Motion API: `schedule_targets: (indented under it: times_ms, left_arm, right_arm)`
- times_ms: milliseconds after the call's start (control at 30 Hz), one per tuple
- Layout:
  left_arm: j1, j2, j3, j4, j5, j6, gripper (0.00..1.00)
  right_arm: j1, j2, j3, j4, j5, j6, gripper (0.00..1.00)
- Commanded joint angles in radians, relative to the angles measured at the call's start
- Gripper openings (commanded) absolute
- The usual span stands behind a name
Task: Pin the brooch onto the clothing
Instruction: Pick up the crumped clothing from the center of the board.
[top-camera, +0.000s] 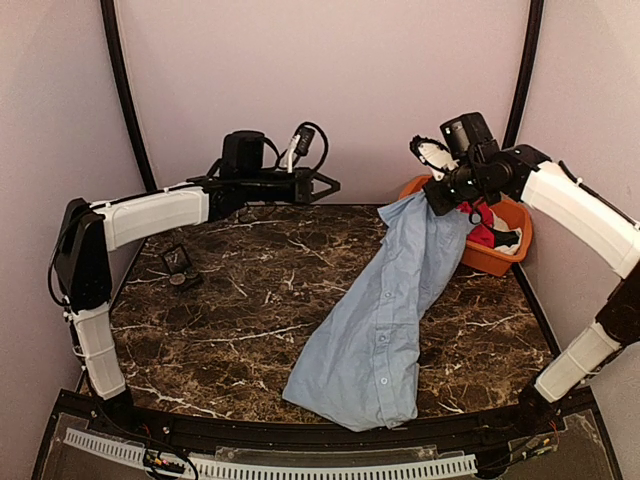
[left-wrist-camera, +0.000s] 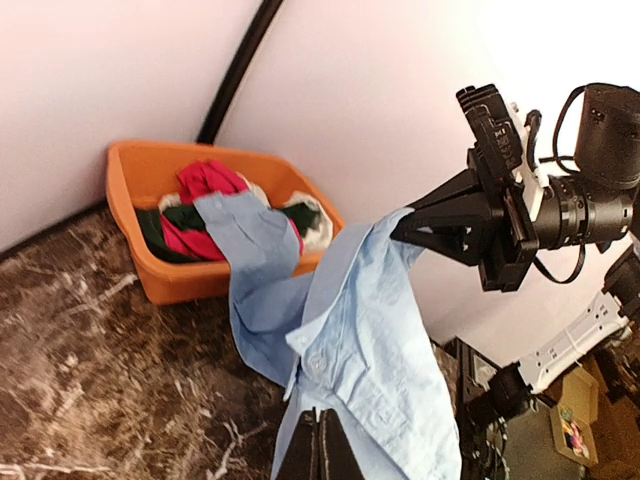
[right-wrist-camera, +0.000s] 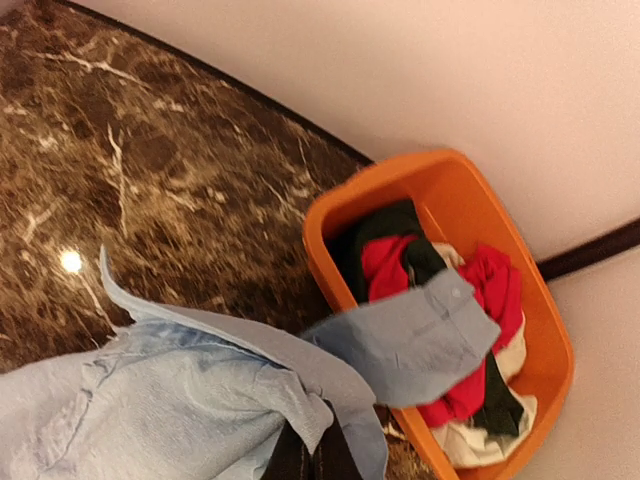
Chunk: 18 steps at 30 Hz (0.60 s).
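Note:
The clothing, a light blue shirt, hangs from my right gripper, which is raised beside the orange bin and shut on the fabric near the collar. Its lower part lies fairly smooth on the marble table. In the right wrist view the shirt bunches over my shut right gripper, and a cuff trails over the bin. My left gripper hovers at the back centre, shut and empty, left of the shirt. The left wrist view shows its closed tips before the hanging shirt. The brooch, a small dark disc, lies at the table's left.
An orange bin at the back right holds red, dark and white garments. A small black boxy object sits just behind the brooch. The walls stand close behind and at both sides.

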Motion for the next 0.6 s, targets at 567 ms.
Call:
schedule_targets:
  times_ms: [567]
  left_arm:
    - [0.290, -0.440, -0.288, -0.143, -0.223, 0.260, 0.23]
  right_arm:
    - [0.124, -0.082, -0.072, 0.012, -0.376, -0.174, 0.00]
